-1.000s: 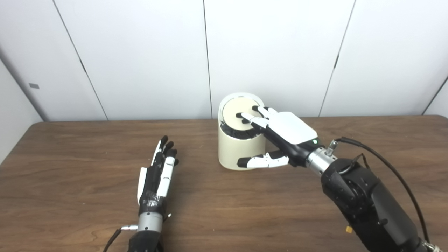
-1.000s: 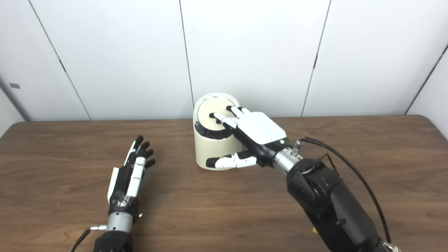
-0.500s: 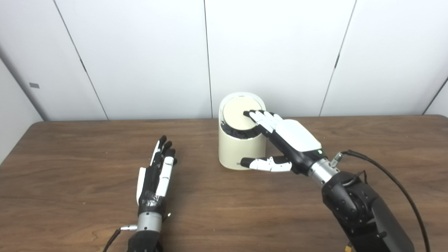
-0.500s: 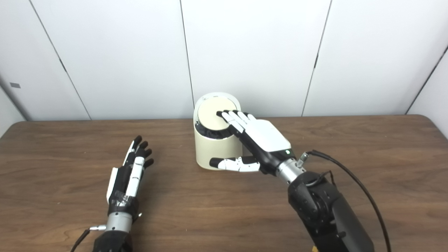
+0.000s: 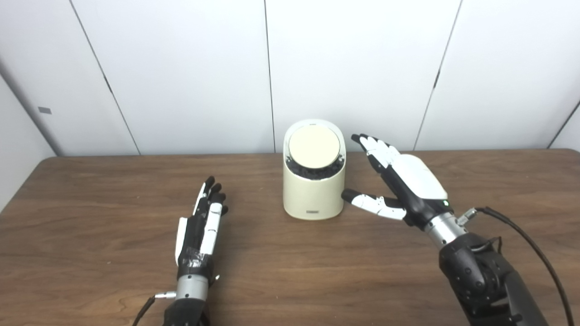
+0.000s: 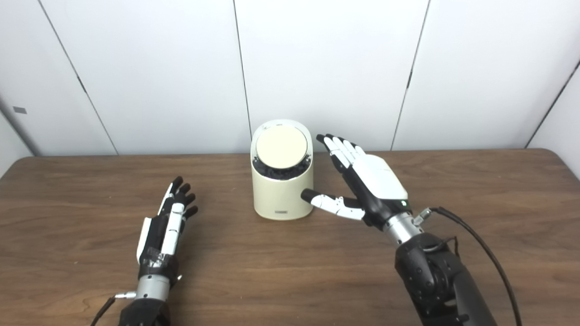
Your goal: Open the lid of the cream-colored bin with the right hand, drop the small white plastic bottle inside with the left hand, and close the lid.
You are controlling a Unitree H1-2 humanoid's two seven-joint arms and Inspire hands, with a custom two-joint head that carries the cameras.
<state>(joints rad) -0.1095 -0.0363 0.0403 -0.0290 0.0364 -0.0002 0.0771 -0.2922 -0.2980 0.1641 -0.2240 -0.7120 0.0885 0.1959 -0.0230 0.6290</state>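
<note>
White-shelled right hand (image 5: 410, 181) — black fingertips; black arm, cable.

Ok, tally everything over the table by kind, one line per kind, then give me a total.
Bins: 1, the cream bin with its round lid closed.
Robot hands: 2, the left hand raised above the table and the right hand open beside the bin, apart from it.
Bottles: 0 in view.
Total: 3 things over the table.
</note>
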